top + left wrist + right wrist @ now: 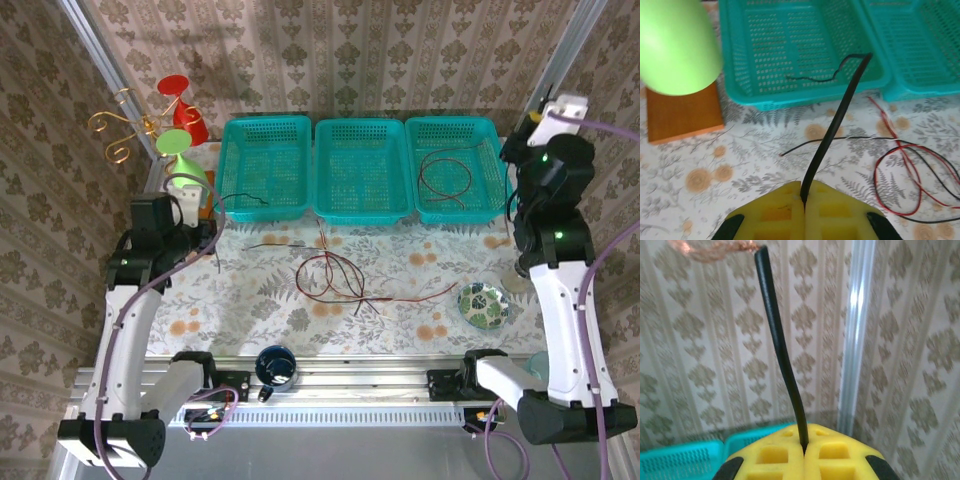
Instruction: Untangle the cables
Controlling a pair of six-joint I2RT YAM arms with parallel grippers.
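Left pincer (804,197): closed tight on a black cable (841,107), which is held up in the air, its free end over the left basket (770,102).
Right pincer (804,447): clamped on a copper-tipped black cable (781,350).
Loose cables (330,275): red and black loops are tangled on the counter (250,320), near the baskets.

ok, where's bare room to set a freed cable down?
Free: the middle basket, and the near table strip between the blue cup and the patterned bowl. Crowded: the centre, where the cable tangle sprawls.
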